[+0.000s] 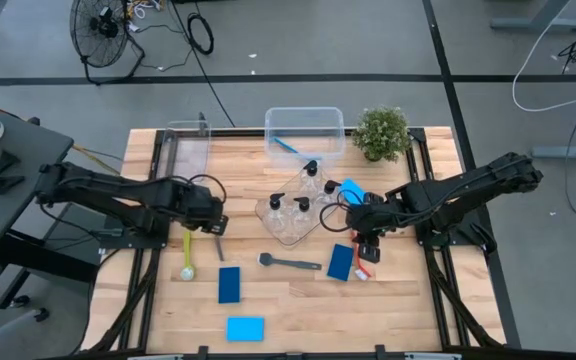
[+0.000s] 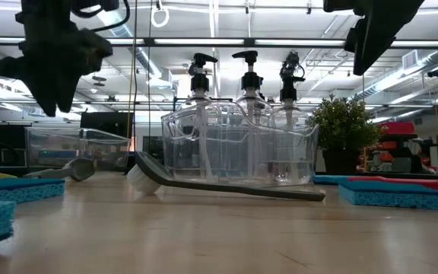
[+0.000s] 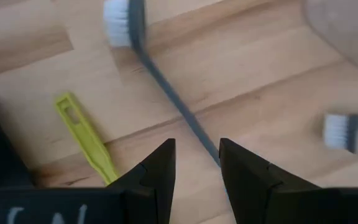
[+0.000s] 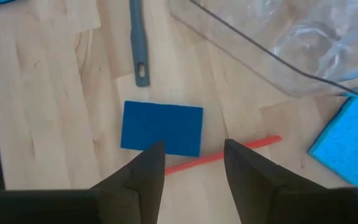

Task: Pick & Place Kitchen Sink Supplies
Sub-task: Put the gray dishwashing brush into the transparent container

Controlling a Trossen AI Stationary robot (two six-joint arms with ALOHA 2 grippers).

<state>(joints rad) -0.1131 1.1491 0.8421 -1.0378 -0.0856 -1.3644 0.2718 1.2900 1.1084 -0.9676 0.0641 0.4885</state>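
My left gripper [image 1: 213, 222] hangs open above the table, over the handle of a dark grey brush [image 3: 166, 87]; a yellow-green brush [image 1: 188, 255] lies beside it. My right gripper [image 1: 363, 240] is open too, raised above a dark-blue sponge [image 4: 162, 127] and a red brush [image 4: 222, 155] lying flat on the wood. Four clear pump bottles [image 2: 245, 84] stand in a clear tray [image 1: 280, 228]. Another grey brush [image 1: 288, 263] lies at mid-table. A blue brush [image 1: 286, 146] rests in the far bin. In the low view both grippers, left [image 2: 52, 68] and right [image 2: 379, 38], are well off the table.
A second dark-blue sponge [image 1: 229, 284] and a light-blue one [image 1: 245, 328] lie near the table's near edge; another light-blue sponge [image 1: 353, 190] sits right of the tray. Two clear bins [image 1: 304, 122] [image 1: 188, 145] and a potted plant [image 1: 381, 132] line the far edge.
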